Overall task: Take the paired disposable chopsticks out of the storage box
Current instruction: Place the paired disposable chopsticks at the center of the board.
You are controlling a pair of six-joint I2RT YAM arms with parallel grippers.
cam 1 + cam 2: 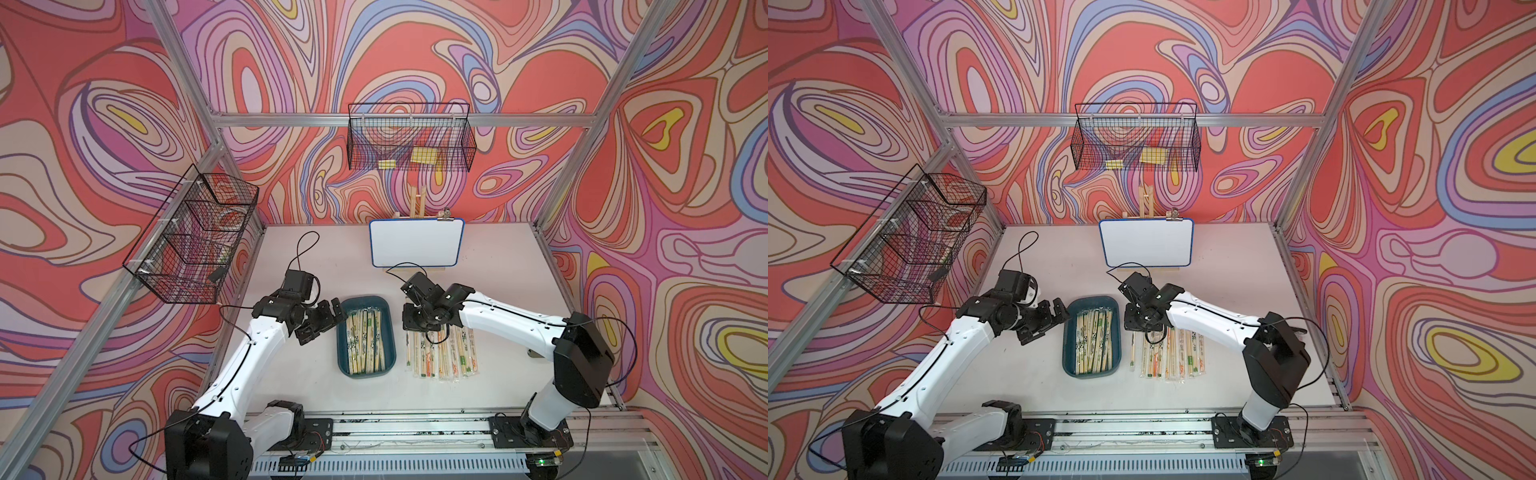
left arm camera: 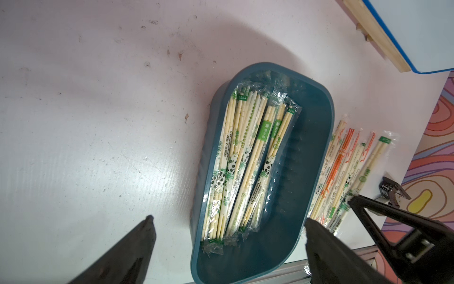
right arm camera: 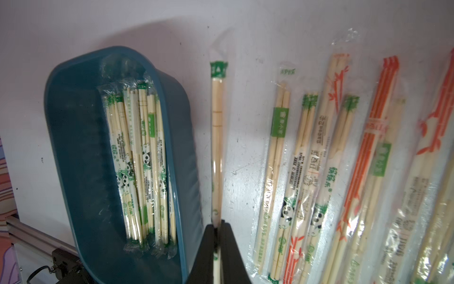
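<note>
One storage box (image 1: pixel 389 332), two mesh baskets (image 1: pixel 365 141) (image 1: pixel 183 257)

bright even overhead light, soft shadows, wrist views blurred at edges

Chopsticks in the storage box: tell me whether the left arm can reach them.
Probably yes. The left gripper hangs open beside the storage box, the chopsticks lie uncovered inside, and the right gripper, shut on one pair, is off to the far side.
</note>
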